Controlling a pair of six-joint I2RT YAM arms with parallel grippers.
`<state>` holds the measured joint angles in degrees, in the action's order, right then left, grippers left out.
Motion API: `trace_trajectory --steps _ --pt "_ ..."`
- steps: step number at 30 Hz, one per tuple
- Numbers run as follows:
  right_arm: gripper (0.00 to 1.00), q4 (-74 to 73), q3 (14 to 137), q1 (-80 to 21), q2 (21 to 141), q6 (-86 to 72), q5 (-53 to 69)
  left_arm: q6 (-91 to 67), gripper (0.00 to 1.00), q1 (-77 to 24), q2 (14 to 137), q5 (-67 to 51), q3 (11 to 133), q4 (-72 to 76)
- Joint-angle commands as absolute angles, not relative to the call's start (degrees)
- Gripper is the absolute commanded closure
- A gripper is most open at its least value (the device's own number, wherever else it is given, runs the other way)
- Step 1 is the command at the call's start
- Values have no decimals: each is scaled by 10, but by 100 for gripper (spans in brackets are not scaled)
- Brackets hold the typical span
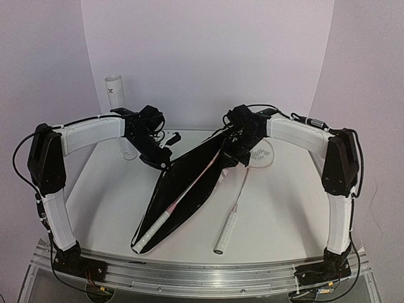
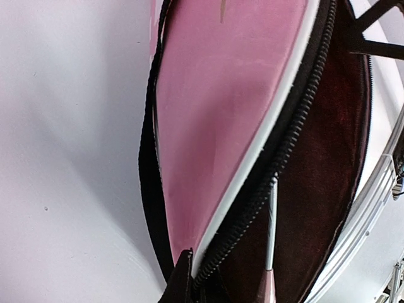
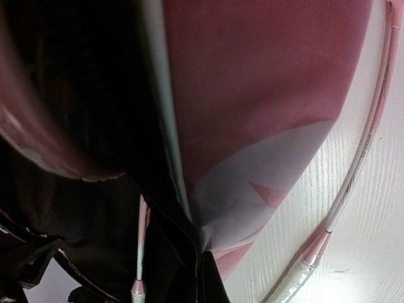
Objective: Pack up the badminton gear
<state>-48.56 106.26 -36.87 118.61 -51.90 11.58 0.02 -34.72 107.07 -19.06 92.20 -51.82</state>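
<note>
From my station I see the pink bag (image 1: 183, 189) lying unzipped on the table (image 1: 284, 214). The left gripper (image 1: 165, 163), fingers pinched closed, holds the bag's left rim near its middle. The right gripper (image 1: 228, 154), likewise closed, holds the right rim. The first racket (image 1: 153, 228) lies inside the bag, its handle at the near end. The second racket (image 1: 235, 202) lies just right of the bag. A white tube (image 1: 115, 90) stands beyond the bag's far left.

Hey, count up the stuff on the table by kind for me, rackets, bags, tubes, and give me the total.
bag: 1
tube: 1
rackets: 2 (first racket inside the bag, second racket lying beside the bag)
Total: 4
</note>
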Motion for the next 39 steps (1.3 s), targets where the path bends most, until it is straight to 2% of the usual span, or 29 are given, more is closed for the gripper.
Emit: trace_trajectory --steps 1,7,11,12,14,15,16,18,21,24,25,33,35,36,39 --pt "100 -476 1069 -375 1159 -510 115 9 100 -332 1081 -132 882 -454" --pt "100 -475 1149 -421 1182 -539 114 51 98 -366 1088 -80 857 -396" --pt "100 -470 1140 -429 1181 -552 106 45 64 -366 1091 -177 836 -376" --pt "100 -468 1133 -429 1180 -554 105 39 58 -366 1092 -189 826 -371" --pt "100 -461 1124 -429 1180 -557 110 31 51 -366 1093 -190 808 -360" --pt "100 -457 1121 -429 1180 -558 112 30 51 -366 1093 -188 803 -355" --pt "100 -454 1118 -429 1180 -558 113 31 52 -366 1092 -185 798 -350" --pt "100 -449 1106 -429 1178 -556 109 33 59 -366 1091 -184 795 -346" --pt "100 -432 1078 -426 1168 -557 107 42 75 -365 1090 -218 788 -343" --pt "100 -401 1054 -422 1159 -558 111 37 97 -366 1088 -289 778 -338" --pt "100 -392 1048 -420 1156 -559 111 32 100 -366 1088 -304 774 -335" --pt "100 -349 1004 -402 1135 -530 133 37 100 -360 1083 -232 824 -365" --pt "100 -342 1014 -402 1135 -469 147 31 100 -361 1083 -203 854 -389" --pt "98 -341 1019 -403 1135 -432 154 29 100 -361 1083 -192 866 -401" --pt "81 -340 1000 -403 1115 -298 157 22 100 -365 1080 -178 896 -432"
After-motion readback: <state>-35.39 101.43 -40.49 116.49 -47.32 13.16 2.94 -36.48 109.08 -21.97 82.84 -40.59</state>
